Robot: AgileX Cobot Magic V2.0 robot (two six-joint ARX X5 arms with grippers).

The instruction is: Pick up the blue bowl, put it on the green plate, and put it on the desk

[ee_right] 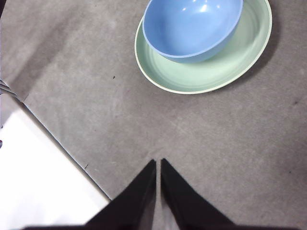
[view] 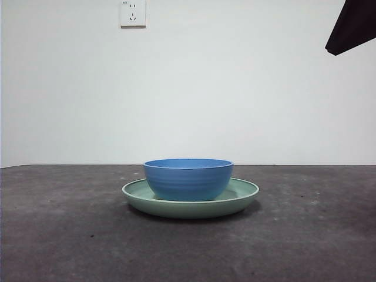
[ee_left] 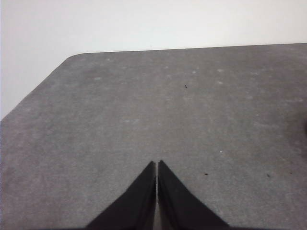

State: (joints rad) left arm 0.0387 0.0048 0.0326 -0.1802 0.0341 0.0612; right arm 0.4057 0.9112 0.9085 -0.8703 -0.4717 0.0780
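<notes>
My right gripper point(ee_right: 158, 165) hung pinched shut, empty, high and to the right of the glossy blue ridged bowl point(view: 188, 178) sitting off-centre in the shallow sage-green plate point(view: 247, 191); rim grab could drag the plate.

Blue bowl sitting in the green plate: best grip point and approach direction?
Grip the blue bowl at its rim, one jaw inside and one outside, coming from above. It stands upright and open-topped, and its curved wall sits inside the green plate, whose raised rim blocks a low side approach. The right gripper, shut, is nearest.
</notes>
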